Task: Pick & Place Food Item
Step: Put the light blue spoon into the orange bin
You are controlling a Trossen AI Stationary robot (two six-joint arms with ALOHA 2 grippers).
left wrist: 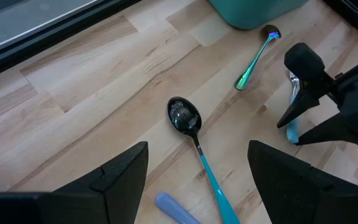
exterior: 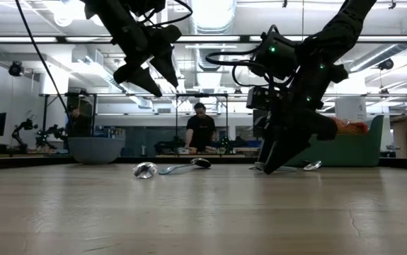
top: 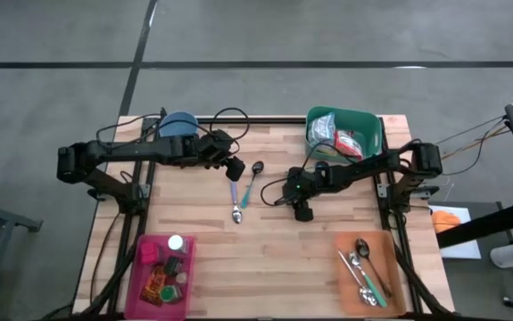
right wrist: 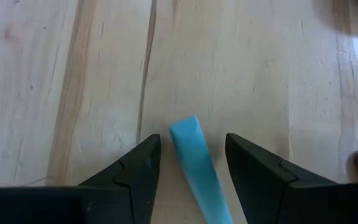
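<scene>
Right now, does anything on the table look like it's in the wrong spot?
Yes. Some spoons lie tidy in the orange tray, but two others lie loose mid-table beneath the left gripper. The right gripper straddles a blue handle on the wood.

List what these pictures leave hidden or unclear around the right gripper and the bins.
- Right gripper: a light blue handle lies between its fingers; the wrist view's edge cuts off the other end, so contact is unclear.
- Green bin: packets overlap, kinds unreadable from above.
- Pink bin: items too small to identify.
</scene>
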